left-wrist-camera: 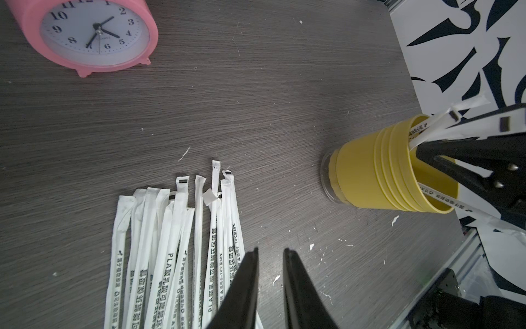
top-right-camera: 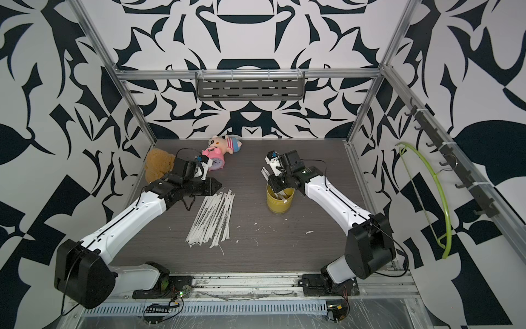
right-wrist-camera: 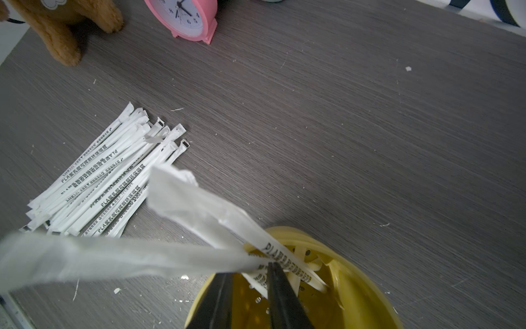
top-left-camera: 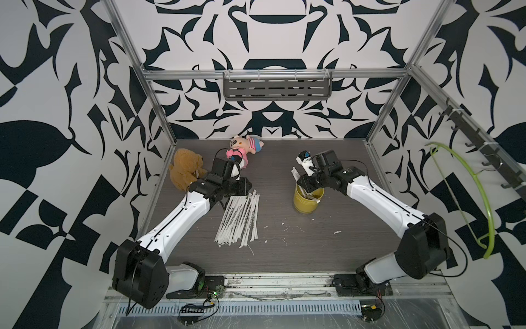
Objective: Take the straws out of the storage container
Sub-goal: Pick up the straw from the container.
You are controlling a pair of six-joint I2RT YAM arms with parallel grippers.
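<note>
Left arm [top-left-camera: 176, 222] & right arm [top-left-camera: 378, 199]: white shells, black joints, thin black cable along each, small screw dots. Left gripper [left-wrist-camera: 270, 252] & right gripper [right-wrist-camera: 247, 270]: black tapered fingers; right w/ silver screw heads.

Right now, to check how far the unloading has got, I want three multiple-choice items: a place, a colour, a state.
1. The pile of straws lies: A) on the table, between the left arm and the yellow cup; B) inside the yellow cup; C) on the floor.
2. The alarm clock is: A) green; B) pink; C) blue.
3. The yellow cup is: A) tipped over, empty; B) upside down; C) upright, straws inside.
1 A: both top views show it flat there. 2 B: its case is pink. 3 C: wrapped straws show in its open mouth.
</note>
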